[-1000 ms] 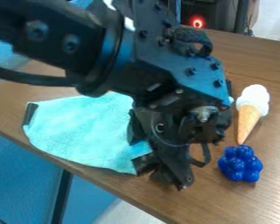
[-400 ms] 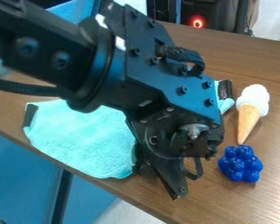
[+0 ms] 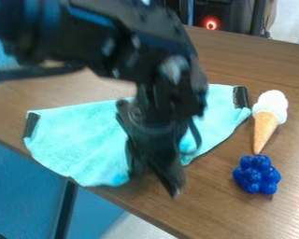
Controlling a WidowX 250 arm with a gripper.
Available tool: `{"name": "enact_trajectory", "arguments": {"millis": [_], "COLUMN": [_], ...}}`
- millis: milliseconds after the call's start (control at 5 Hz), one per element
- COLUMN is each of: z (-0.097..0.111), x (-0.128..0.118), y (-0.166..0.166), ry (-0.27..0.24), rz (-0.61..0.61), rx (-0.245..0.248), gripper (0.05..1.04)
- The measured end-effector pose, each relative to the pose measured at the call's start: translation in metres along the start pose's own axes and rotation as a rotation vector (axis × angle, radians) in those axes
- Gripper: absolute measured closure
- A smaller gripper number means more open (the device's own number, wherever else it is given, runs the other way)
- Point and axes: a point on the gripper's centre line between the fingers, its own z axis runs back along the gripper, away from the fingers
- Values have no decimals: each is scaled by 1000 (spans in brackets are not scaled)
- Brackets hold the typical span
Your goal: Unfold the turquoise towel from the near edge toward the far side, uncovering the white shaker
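Turquoise cloth [image 3: 77, 144], camera view: fuzzy-surfaced, rumpled, black strips at its left and upper-right ends; lay spread on the wood-grain table [image 3: 264, 219], reaching the near edge. Black two-finger gripper [image 3: 157, 183], blurred: hung in front of the cloth's middle; whether its jaws were open or closed could not be told. Toy ice-cream cone [image 3: 268, 116], white-topped: lay right of the cloth, its tip near a blue knobbly toy [image 3: 256, 175].
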Motion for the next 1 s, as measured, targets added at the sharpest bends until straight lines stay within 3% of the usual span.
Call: {"name": "enact_trajectory", "arguments": {"millis": [200, 400, 600, 1000], "z": [7, 4, -3, 3], "x": [3, 3, 5, 19], "y": [19, 40, 63, 120], "ry": [5, 65, 122, 154], "rz": [21, 23, 20, 83], "rx": [-67, -117, -133, -98], "gripper": [1020, 1020, 1020, 1020]}}
